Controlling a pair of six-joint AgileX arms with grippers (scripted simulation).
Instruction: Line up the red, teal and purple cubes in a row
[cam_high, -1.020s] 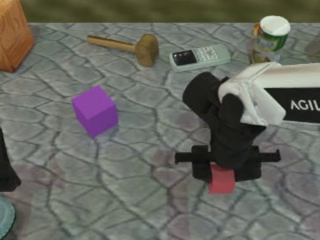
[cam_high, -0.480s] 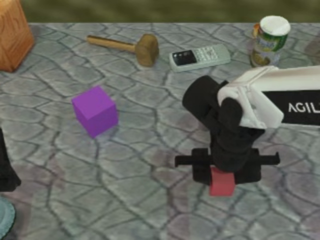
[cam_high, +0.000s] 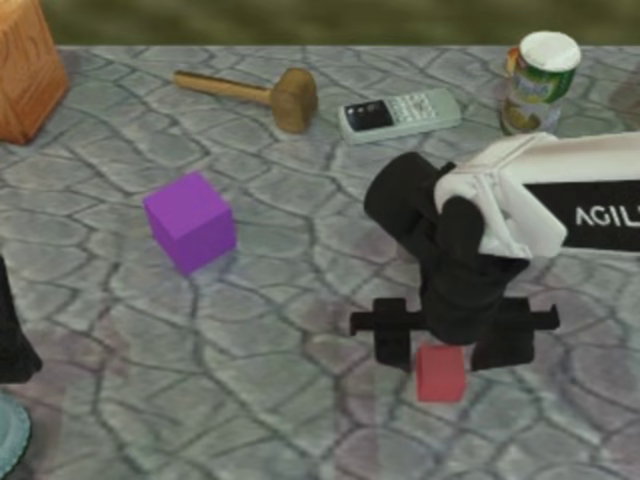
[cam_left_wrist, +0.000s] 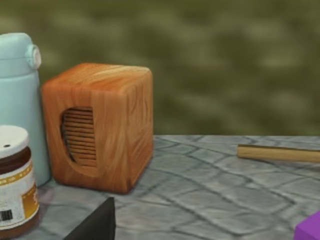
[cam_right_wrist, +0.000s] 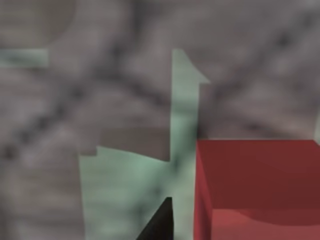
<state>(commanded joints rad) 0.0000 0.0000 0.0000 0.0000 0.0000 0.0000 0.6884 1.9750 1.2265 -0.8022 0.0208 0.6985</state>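
Right of table centre: right tool (cam_high: 452, 338) released, fingers spread above red cube (cam_high: 440, 373) resting on table.

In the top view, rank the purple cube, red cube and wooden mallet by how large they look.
1. Wooden mallet, longest overall.
2. Purple cube, bulkier than the mallet's head.
3. Red cube, clearly smallest, lying at the open right gripper.
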